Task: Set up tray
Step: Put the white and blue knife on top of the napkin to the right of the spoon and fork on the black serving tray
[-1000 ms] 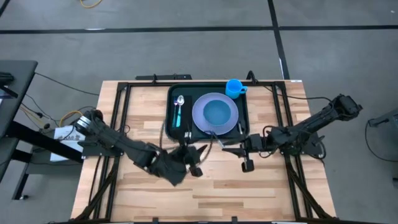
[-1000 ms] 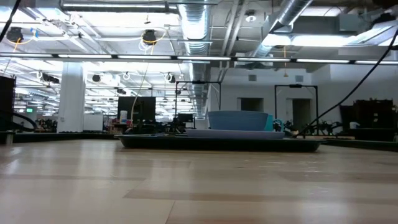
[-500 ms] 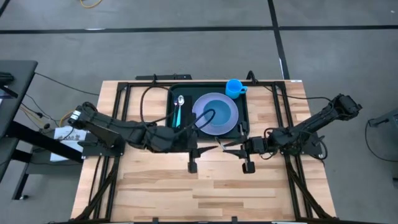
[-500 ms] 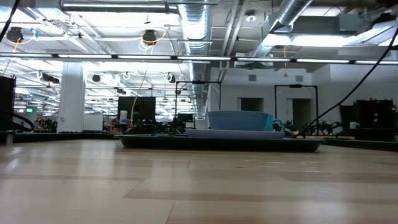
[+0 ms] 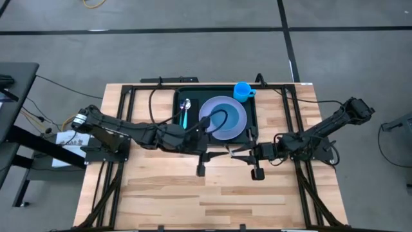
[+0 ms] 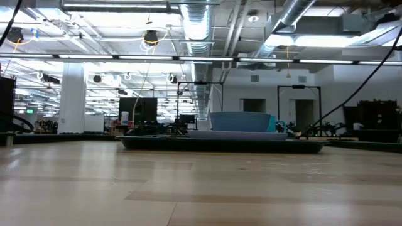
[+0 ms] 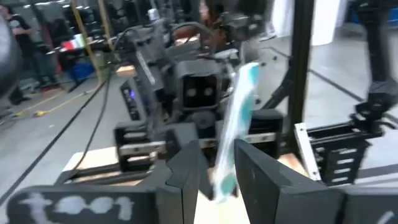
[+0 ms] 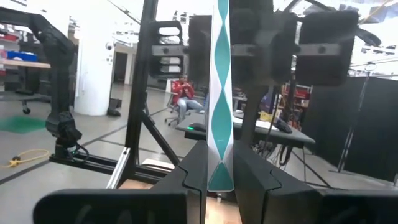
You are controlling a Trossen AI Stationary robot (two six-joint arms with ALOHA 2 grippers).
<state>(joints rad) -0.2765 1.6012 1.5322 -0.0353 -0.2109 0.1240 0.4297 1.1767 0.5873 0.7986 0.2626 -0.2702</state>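
You have the tray (image 5: pixel 252 132) sitting at the far middle of the table (image 5: pixel 161 193), dark green with its raised rim, and it carries a lavender plate (image 5: pixel 233 125) in its centre, a spoon (image 5: pixel 186 105) with a teal handle along its left side, and a blue cup (image 5: pixel 243 90) at its far right corner. In the low view the tray (image 6: pixel 220 144) shows as a dark slab with the plate's rim just above it. Your left gripper (image 5: pixel 205 154) sits just in front of the tray's near edge, its arm stretched in from the left side of the table. In its wrist view its fingers (image 7: pixel 186 168) stand on either side of a teal-handled utensil (image 7: pixel 235 118) that rises tilted between them, but you cannot tell whether they press on it. Your right gripper (image 5: pixel 239 153) is close beside the left one, also at the tray's near edge, and its jaws are clamped on a teal-and-white handle (image 8: pixel 219 93) that stands upright between its fingers (image 8: pixel 194 168). The two grippers face each other with a small gap between them.
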